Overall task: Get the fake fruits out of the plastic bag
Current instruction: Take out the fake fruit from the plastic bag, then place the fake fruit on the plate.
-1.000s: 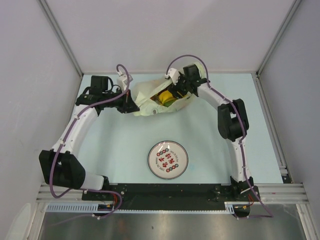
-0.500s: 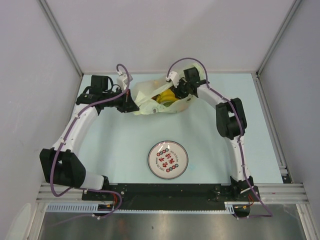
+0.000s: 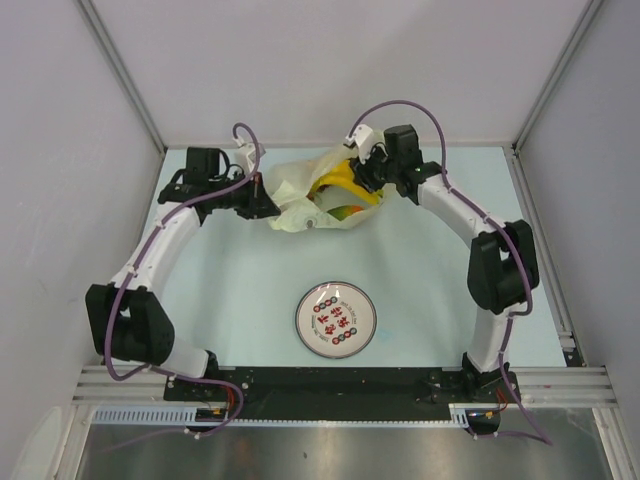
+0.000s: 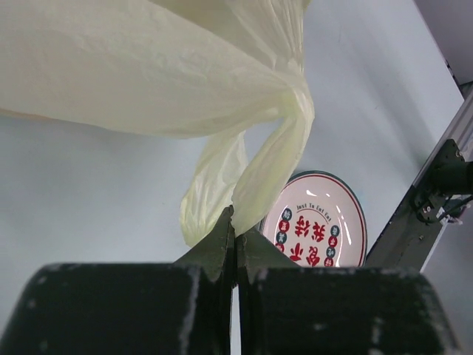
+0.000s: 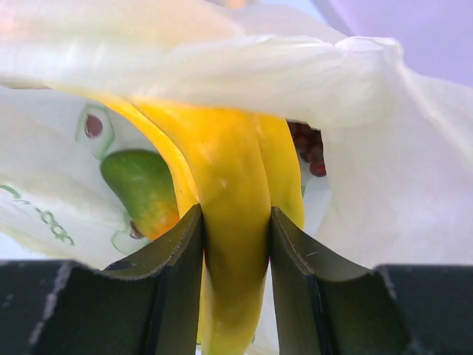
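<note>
Crinkled pale bag (image 4: 148, 74); banana bunch (image 5: 233, 222) apparently protruding.

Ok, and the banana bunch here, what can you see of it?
The banana bunch is glossy yellow plastic, smooth, with ridges between its bananas. The right gripper clamps it from both sides, jaws pressed on its flanks. Its far end runs under a fold of the plastic bag, so it is only partly out. A green-orange mango and dark red grapes lie behind it in the bag.

White arms (image 3: 452, 206) with black joints (image 3: 126, 325) carry looping purple cables (image 3: 400, 102) and dark wedge-shaped fingers (image 5: 176, 260).
</note>
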